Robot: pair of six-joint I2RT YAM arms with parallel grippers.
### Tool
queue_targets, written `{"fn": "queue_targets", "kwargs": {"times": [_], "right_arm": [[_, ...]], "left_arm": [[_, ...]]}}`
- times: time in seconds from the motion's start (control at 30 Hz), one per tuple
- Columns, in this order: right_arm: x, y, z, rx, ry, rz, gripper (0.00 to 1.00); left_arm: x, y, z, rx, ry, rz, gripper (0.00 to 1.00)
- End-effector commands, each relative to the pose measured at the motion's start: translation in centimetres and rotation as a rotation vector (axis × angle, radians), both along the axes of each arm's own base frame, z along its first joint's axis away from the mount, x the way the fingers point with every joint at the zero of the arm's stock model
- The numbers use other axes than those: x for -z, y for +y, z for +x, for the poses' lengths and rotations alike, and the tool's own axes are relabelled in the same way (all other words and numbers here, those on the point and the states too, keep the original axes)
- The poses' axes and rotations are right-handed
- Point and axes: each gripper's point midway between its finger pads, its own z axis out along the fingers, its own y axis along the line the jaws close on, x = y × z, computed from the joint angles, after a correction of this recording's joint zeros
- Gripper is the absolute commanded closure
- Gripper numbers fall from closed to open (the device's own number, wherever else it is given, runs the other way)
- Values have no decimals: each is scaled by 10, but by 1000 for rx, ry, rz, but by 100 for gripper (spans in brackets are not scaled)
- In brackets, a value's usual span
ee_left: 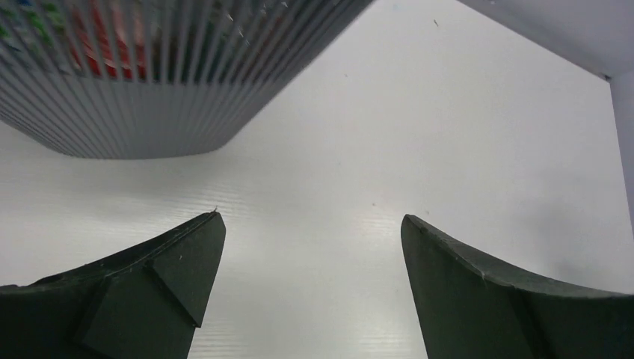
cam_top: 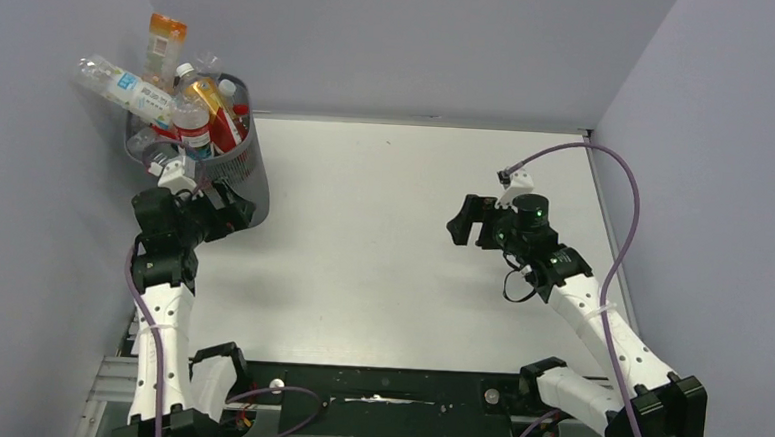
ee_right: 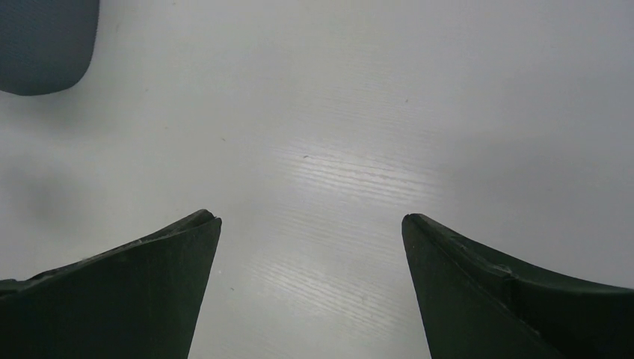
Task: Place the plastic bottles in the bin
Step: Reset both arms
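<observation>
Top external: glossy bottles point(cam_top: 191, 108), tapering slatted bin point(cam_top: 249, 174)

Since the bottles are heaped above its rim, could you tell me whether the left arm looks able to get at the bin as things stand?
Probably yes: the left tool, open and empty, sits right beside the bin, and nothing shows between them.

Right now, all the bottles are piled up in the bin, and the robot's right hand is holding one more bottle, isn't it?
Not quite. The plastic bottles are piled up in the bin, but the right gripper is holding nothing. Its jaws stand wide open over the bare table, with no bottle between them. The right wrist view shows it.
</observation>
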Motion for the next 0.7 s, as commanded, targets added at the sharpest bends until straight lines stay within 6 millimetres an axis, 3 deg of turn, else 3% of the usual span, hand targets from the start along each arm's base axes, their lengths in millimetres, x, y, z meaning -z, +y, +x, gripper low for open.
{"fn": "queue_targets", "kwargs": {"times": [0.0,0.13,0.27,0.3,0.43,0.67], "right_arm": [[-14,-32,14,151,-132,-66,2],[-9,-63,15,278,-194,-141,2],[-3,-90,16,404,-250,-183,2],[-3,-97,17,436,-269,-193,2],[3,-130,18,578,-309,-248,2],[27,-185,12,770,-328,-262,2]], "left_arm": [[-13,-23,5,58,-133,17,11],[6,-28,9,29,-135,-13,11],[-19,-40,25,36,-235,-77,11],[-16,-39,28,18,-241,-53,11],[22,-24,33,-85,-214,24,11],[60,4,35,-189,-254,165,11]]}}
